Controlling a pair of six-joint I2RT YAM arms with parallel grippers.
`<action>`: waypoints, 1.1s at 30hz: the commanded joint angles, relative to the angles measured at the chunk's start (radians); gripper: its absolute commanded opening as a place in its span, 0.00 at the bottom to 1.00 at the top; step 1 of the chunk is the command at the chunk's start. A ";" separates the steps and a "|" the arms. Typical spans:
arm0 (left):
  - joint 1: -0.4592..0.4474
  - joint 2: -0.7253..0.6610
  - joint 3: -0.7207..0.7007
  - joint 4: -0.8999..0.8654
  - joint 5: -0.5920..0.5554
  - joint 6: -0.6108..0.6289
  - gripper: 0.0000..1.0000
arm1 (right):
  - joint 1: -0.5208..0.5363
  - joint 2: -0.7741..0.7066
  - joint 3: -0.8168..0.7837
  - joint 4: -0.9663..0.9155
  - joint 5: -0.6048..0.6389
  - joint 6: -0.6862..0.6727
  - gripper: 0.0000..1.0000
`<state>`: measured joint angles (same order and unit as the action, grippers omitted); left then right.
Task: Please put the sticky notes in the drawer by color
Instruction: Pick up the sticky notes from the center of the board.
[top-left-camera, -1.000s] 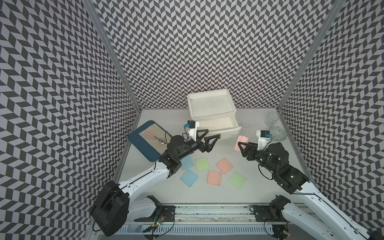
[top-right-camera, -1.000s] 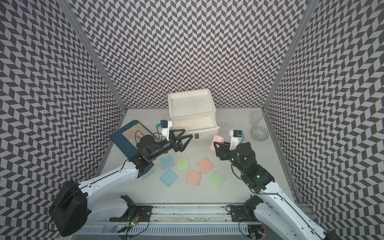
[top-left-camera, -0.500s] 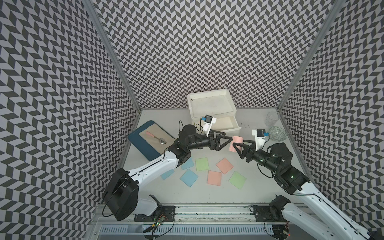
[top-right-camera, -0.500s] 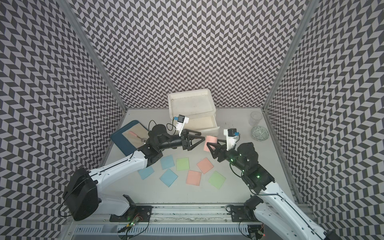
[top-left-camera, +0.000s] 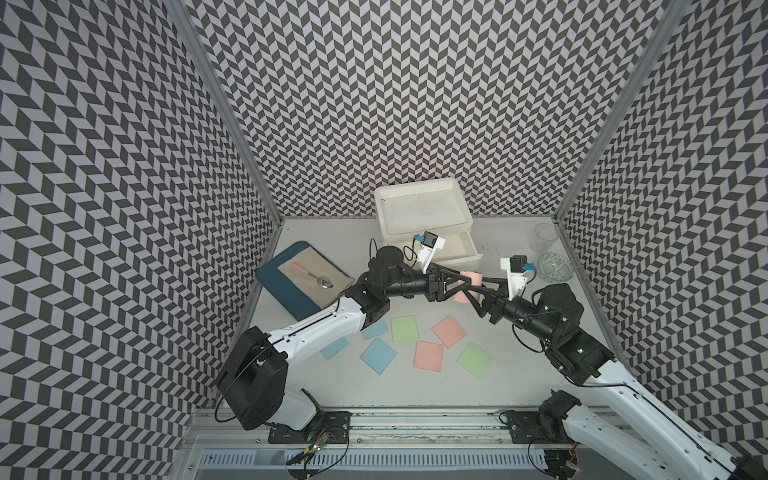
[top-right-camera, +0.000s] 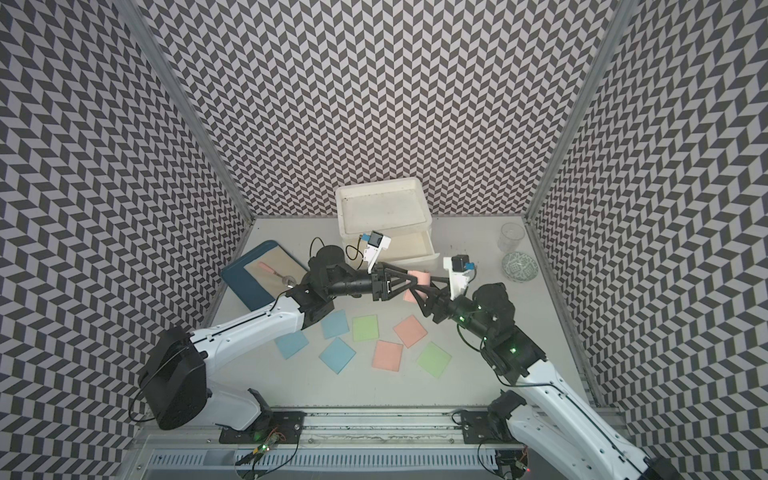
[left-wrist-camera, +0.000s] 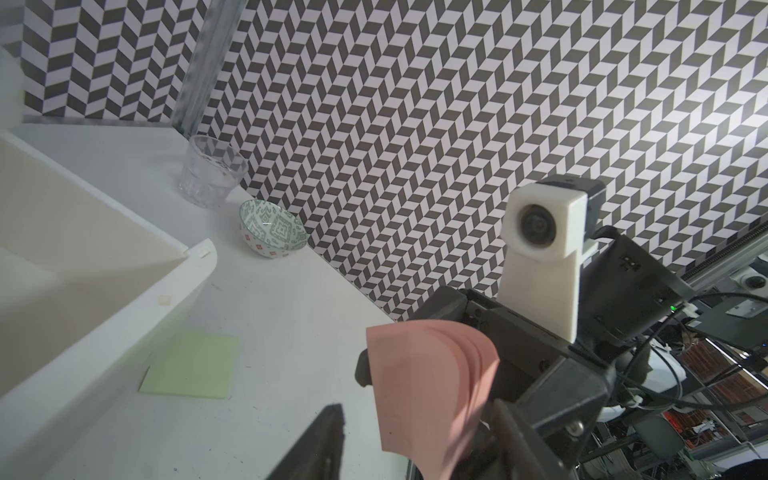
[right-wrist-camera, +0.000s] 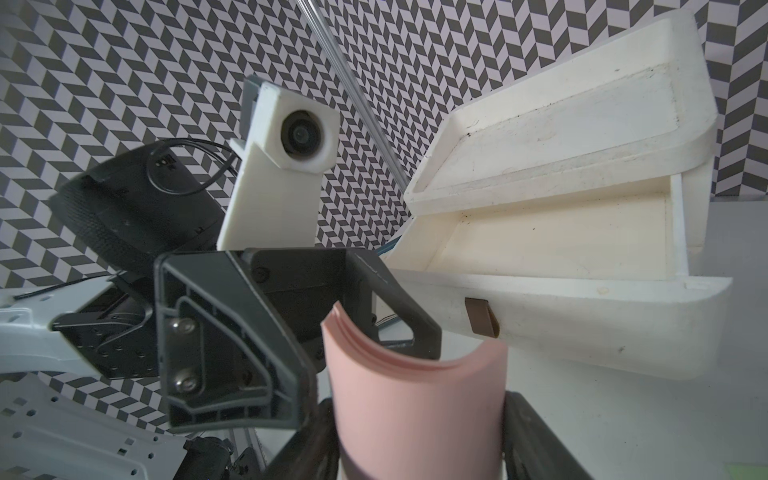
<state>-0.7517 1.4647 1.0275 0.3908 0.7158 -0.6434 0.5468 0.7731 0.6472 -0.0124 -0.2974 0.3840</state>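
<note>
A bent salmon pink sticky note (top-left-camera: 469, 276) (top-right-camera: 422, 277) (right-wrist-camera: 415, 399) hangs above the table in front of the drawer (top-left-camera: 415, 185) (top-right-camera: 374, 185), which stands pulled out. My right gripper (top-left-camera: 476, 293) (right-wrist-camera: 419, 440) holds this note. My left gripper (top-left-camera: 467, 284) (left-wrist-camera: 419, 432) faces it, jaws on either side of the same note (left-wrist-camera: 428, 382), a gap showing at one finger. Blue (top-left-camera: 378, 353), green (top-left-camera: 404, 328) and pink (top-left-camera: 449, 331) notes lie flat on the table. One green note (left-wrist-camera: 189, 365) lies beside the drawer.
A dark blue tray (top-left-camera: 286, 291) with a beige sheet and a spoon (top-left-camera: 322, 282) sits at the left. A clear glass (top-left-camera: 544, 237) and a patterned bowl (top-left-camera: 556, 268) stand at the back right, near the wall.
My left arm has swung right from the drawer front to the pink note, and its jaws have narrowed around it. My right gripper has carried the note left to meet it.
</note>
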 joint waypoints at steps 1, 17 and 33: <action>-0.009 -0.002 0.039 -0.002 0.024 0.006 0.39 | 0.005 0.008 0.023 0.068 -0.016 -0.015 0.62; 0.026 -0.080 0.021 -0.007 -0.015 0.041 0.00 | 0.002 -0.005 0.050 0.069 0.022 0.011 0.85; 0.352 -0.142 -0.031 0.539 0.347 -0.481 0.00 | -0.170 0.224 0.157 0.487 -0.643 0.389 0.79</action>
<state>-0.4053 1.3052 0.9707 0.7265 0.9360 -0.9646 0.3832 0.9497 0.7803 0.2596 -0.7219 0.6403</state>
